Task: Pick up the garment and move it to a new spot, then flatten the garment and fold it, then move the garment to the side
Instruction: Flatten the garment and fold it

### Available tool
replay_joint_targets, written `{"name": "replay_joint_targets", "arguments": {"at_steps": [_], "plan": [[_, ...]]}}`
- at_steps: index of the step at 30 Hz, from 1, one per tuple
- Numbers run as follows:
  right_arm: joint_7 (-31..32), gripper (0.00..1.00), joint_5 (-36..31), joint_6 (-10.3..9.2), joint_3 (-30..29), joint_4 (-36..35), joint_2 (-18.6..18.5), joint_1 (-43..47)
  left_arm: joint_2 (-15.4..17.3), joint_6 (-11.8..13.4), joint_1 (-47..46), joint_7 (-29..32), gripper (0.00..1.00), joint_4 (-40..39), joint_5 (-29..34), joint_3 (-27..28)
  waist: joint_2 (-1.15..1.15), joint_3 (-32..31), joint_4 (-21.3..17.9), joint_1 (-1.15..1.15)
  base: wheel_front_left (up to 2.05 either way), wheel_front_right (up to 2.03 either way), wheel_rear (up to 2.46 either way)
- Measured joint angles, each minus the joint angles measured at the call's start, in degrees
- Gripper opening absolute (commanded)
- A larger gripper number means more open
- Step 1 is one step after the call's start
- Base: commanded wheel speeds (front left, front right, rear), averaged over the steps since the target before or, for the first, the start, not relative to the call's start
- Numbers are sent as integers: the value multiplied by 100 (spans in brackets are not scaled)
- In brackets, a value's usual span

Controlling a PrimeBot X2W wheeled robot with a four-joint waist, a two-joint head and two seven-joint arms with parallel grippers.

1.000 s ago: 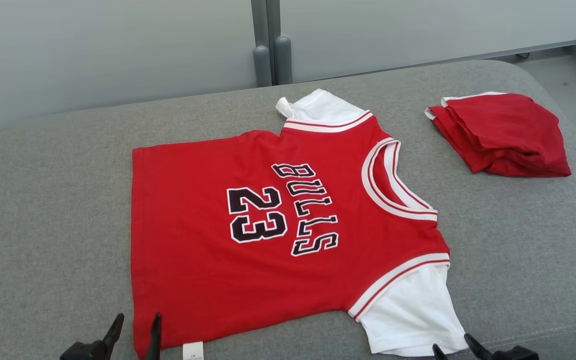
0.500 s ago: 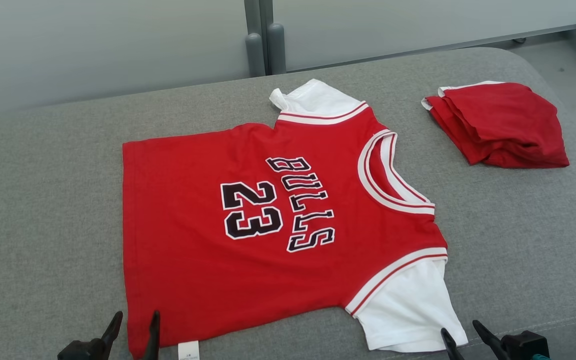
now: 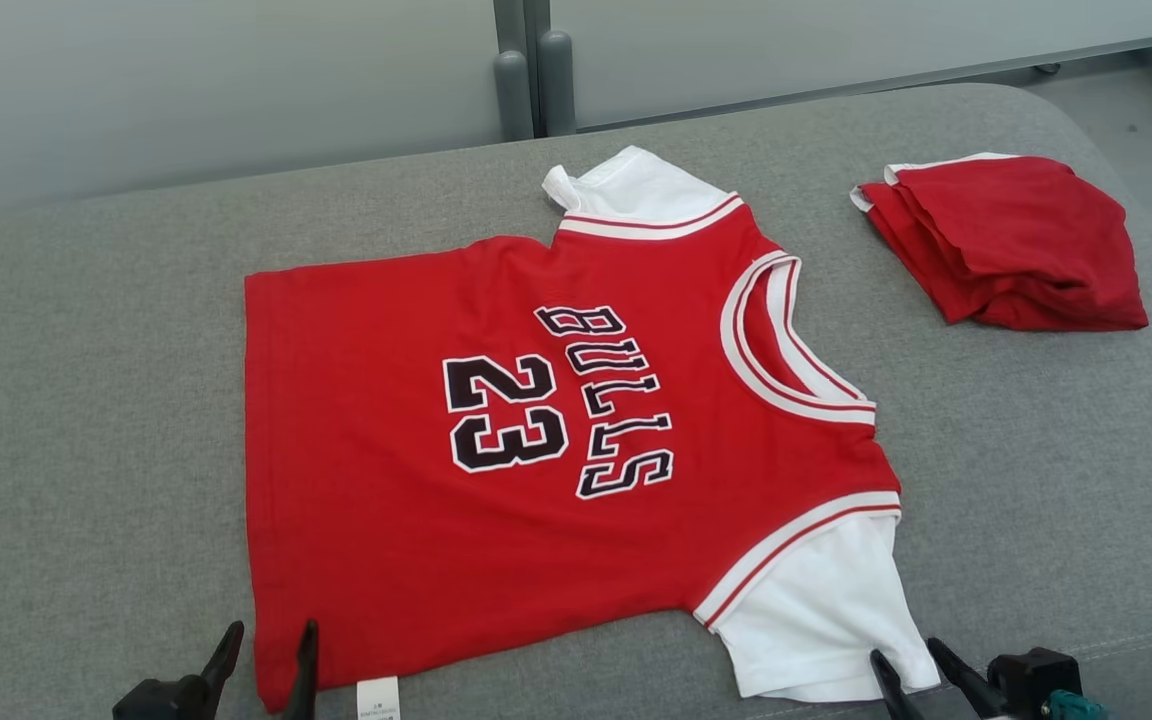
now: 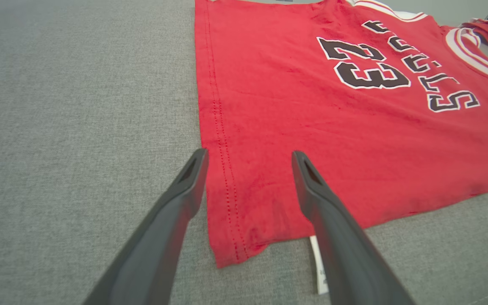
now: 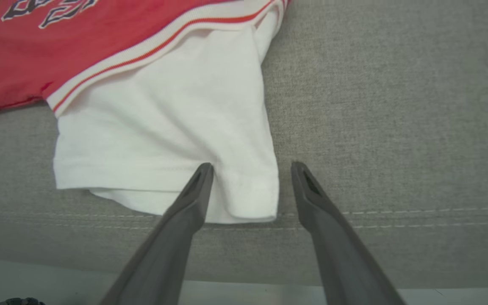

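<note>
So we're looking at the red jersey lying flat, print side up, in the middle of the grey cushion, neck pointing to our right. Our left gripper is sitting at the near hem corner with jaws standing wide open, one finger over the cushion and the other over red cloth, gripping nothing. Our right gripper is doing the same at the near white sleeve, jaws spread wide astride its cuff corner, nothing pinched. A folded red pile is resting far right, well apart from the jersey.
</note>
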Motion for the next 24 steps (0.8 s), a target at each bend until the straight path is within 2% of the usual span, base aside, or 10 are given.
{"name": "replay_joint_targets", "arguments": {"at_steps": [2,3,4,15,24], "plan": [[1,17,55,29,-18,35,31,-81,5,0,-14,1,100,1,-16,0,0,21,4,0,0,0,0],[15,4,59,33,-18,59,32,-109,7,0,-21,1,100,1,-16,-1,0,26,5,0,0,0,0],[27,0,70,35,-18,84,31,-129,9,0,-27,1,100,1,-16,-1,0,30,7,0,0,0,0],[68,0,159,144,-20,240,63,-154,-13,-18,-50,364,100,13,-300,21,0,112,-7,0,0,0,0],[58,0,166,187,-27,305,60,-190,-83,60,40,1087,100,80,-690,125,0,146,-50,0,0,0,0]]}}
